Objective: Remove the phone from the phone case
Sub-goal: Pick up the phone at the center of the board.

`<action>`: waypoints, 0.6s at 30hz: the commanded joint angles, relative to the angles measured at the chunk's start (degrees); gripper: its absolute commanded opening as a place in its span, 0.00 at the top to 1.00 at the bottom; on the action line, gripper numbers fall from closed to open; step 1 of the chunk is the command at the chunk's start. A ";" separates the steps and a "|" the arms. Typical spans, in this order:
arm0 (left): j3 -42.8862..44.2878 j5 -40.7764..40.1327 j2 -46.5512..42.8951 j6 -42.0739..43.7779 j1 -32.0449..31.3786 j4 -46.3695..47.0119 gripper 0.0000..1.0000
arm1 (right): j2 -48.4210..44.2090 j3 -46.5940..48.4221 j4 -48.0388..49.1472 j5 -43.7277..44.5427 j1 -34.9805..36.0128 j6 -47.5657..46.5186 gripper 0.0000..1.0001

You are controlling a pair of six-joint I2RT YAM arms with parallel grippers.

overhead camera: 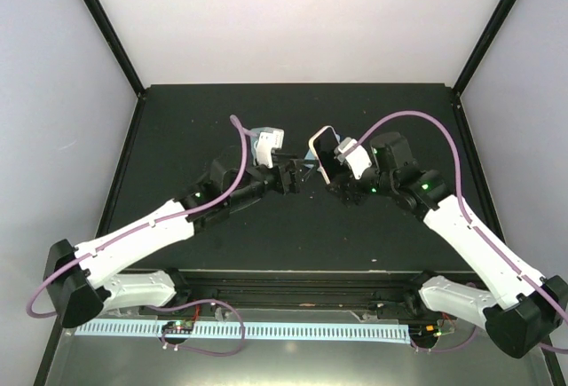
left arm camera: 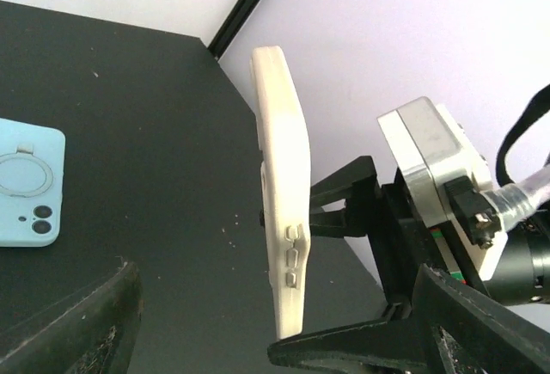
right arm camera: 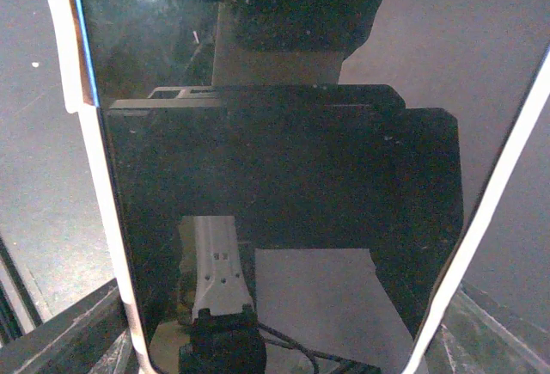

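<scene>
My right gripper [overhead camera: 330,166] is shut on the phone [overhead camera: 323,149] and holds it upright above the table. The phone's dark screen [right arm camera: 284,168] fills the right wrist view. A cream-white case rim [right arm camera: 101,185] runs round the screen, and a thin orange strip shows inside the rim at the upper left. In the left wrist view the cased phone [left arm camera: 282,185] stands edge-on, its moulded side buttons facing me. My left gripper [left arm camera: 202,318] is open, its fingers still short of the phone. In the top view the left gripper [overhead camera: 289,174] is just left of the phone.
A light blue phone case [left arm camera: 26,183] with a ring and camera holes lies flat on the black table [overhead camera: 213,120], below and just beyond the left gripper. White walls and black frame posts enclose the table.
</scene>
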 commanded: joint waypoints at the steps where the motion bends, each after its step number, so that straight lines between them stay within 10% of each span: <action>1: 2.56 0.36 4.19 -0.43 0.67 0.04 0.15 | -2.45 -1.63 5.16 2.25 0.44 -0.59 0.43; 18: 4.58 9.55 17.39 -8.11 0.71 14.33 0.58 | -3.20 -6.31 9.27 3.11 0.71 -2.05 0.43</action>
